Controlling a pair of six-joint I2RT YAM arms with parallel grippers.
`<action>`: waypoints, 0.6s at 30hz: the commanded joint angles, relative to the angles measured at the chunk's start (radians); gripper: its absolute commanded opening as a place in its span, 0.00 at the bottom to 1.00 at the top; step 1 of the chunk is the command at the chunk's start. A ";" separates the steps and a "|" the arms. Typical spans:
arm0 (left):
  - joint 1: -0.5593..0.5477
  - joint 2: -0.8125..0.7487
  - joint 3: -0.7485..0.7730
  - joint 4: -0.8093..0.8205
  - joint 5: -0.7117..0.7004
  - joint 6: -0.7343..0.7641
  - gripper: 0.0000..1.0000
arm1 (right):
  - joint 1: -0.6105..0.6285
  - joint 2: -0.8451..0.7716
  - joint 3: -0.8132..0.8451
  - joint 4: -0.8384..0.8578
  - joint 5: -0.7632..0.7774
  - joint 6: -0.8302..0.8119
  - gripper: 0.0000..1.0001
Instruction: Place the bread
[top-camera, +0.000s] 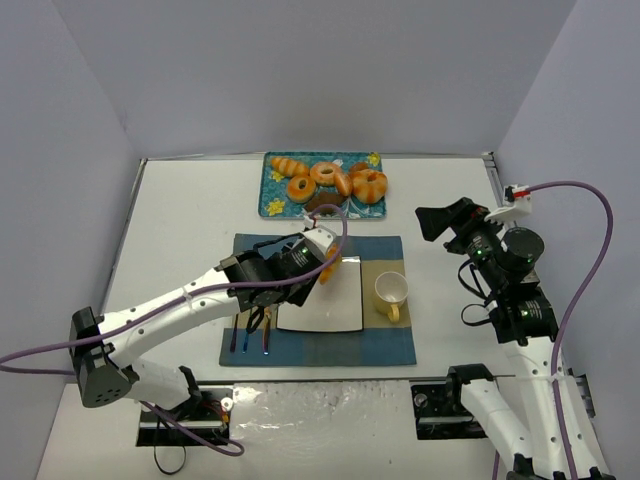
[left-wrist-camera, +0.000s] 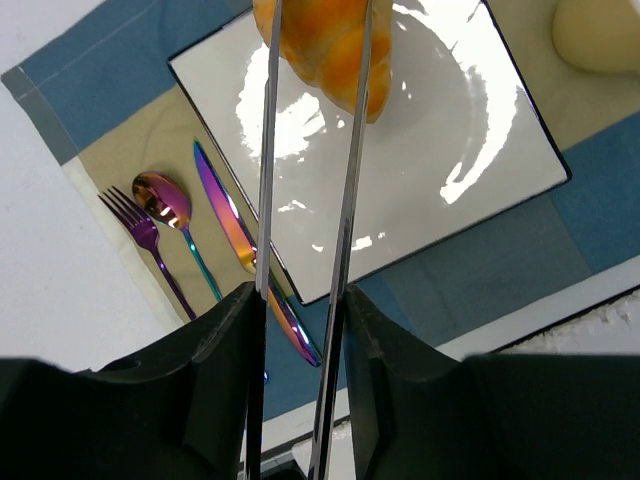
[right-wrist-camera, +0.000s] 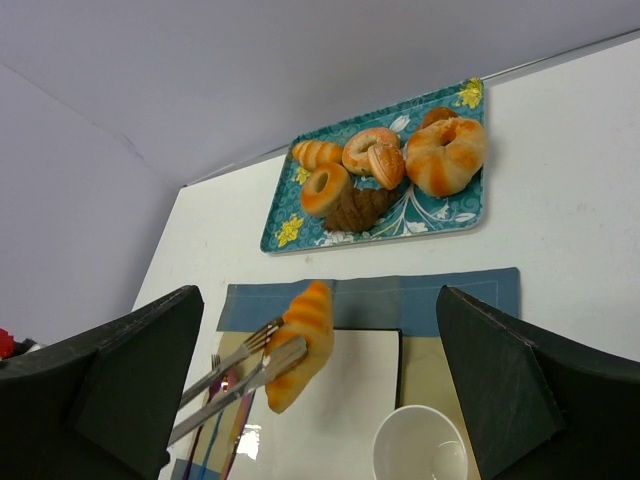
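Left gripper squeezed tight on tongs. Tong blades clamped on bread, golden croissant held tilted above far edge of white plate on blue placemat. Mug just beside plate's right edge. Right gripper spread wide near right edge of table.

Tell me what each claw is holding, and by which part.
The left claw squeezes tongs by their arms; the tongs pinch the bread across its middle, above the plate. The right claw is open and holds nothing.
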 joint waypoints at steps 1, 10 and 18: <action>-0.060 -0.044 -0.019 0.048 -0.040 -0.064 0.12 | -0.003 0.015 0.018 0.092 0.000 -0.012 1.00; -0.116 -0.046 -0.076 0.083 -0.037 -0.125 0.12 | -0.003 0.028 0.017 0.092 -0.004 -0.011 1.00; -0.137 -0.041 -0.103 0.088 -0.043 -0.153 0.12 | -0.003 0.039 0.023 0.093 -0.008 -0.017 1.00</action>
